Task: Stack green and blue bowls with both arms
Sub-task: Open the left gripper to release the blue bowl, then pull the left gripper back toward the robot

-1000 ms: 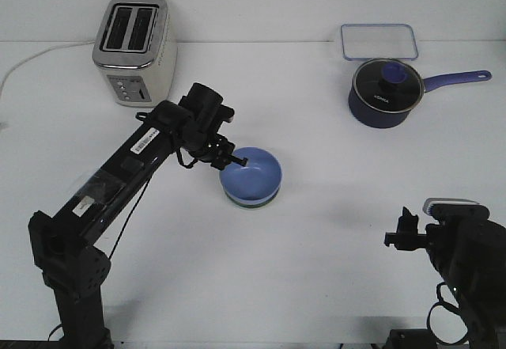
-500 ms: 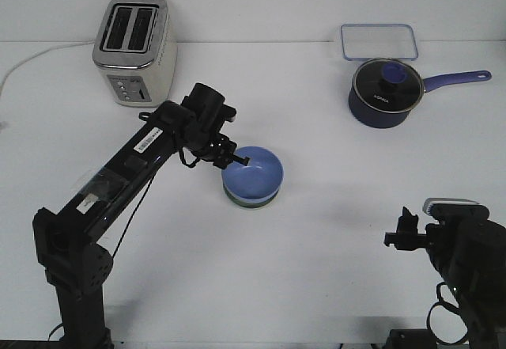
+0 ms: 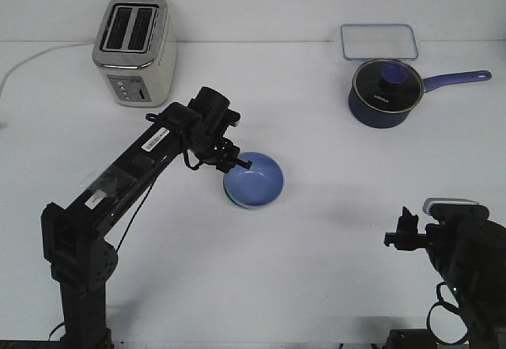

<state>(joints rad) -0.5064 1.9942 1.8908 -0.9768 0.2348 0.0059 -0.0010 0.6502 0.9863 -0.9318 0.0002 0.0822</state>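
The light blue bowl (image 3: pixel 254 180) sits at the table's middle, nested in the green bowl (image 3: pixel 236 201). Only a thin edge of the green bowl shows under the blue bowl's lower left side. My left gripper (image 3: pixel 239 160) reaches down from the left and is shut on the blue bowl's left rim. My right gripper (image 3: pixel 400 232) hangs well above the table at the front right, far from the bowls. It holds nothing and its fingers stand apart.
A silver toaster (image 3: pixel 134 48) stands at the back left. A dark blue pot with a glass lid and long handle (image 3: pixel 383 92) stands at the back right, with a clear lidded container (image 3: pixel 379 41) behind it.
My left gripper and the blue bowl have shifted slightly right and down. The blue bowl now hides almost all of the green bowl. The right arm has not moved.
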